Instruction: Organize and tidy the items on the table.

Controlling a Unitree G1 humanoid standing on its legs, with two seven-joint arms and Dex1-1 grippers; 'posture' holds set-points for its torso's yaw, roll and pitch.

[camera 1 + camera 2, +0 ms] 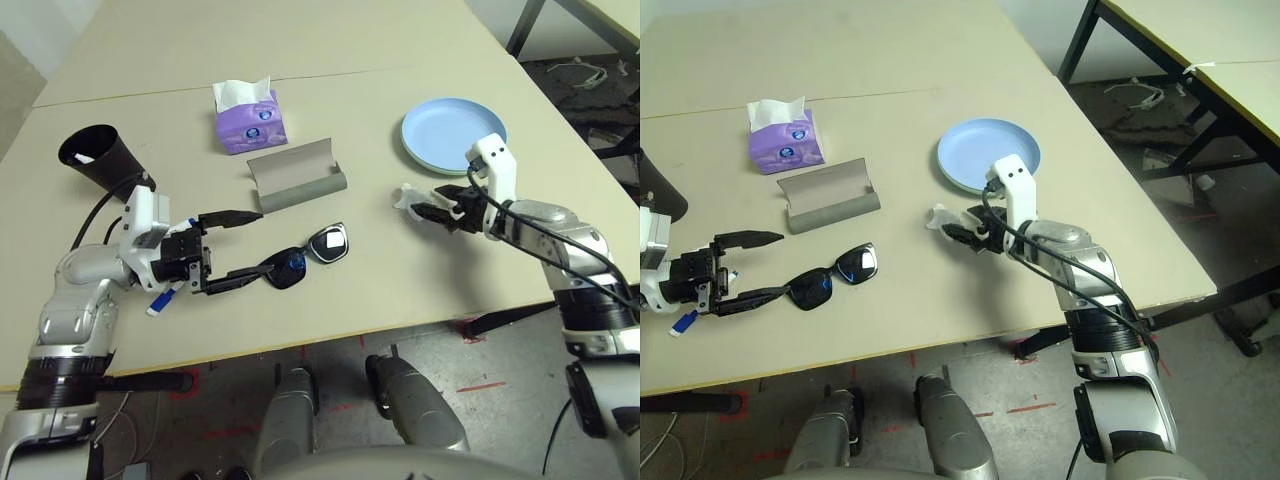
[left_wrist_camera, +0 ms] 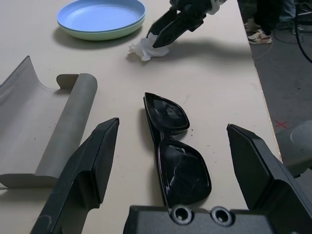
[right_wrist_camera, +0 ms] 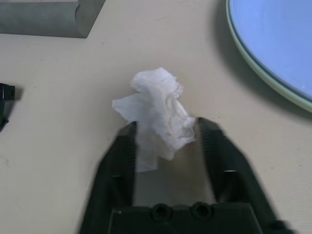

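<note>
Black sunglasses lie on the beige table, lenses up, just ahead of my open left gripper, whose fingers stand wide on either side of the nearer lens. The grey glasses case lies open just beyond them. A blue-capped marker pokes out from under my left wrist, and the black cup stands upright at the far left. My right gripper is closing on the crumpled white tissue beside the blue plate, which is stacked on a green plate.
A purple tissue box stands behind the case, near a thin seam across the tabletop. The table's front edge runs close under the sunglasses, and its right edge lies just past the plates.
</note>
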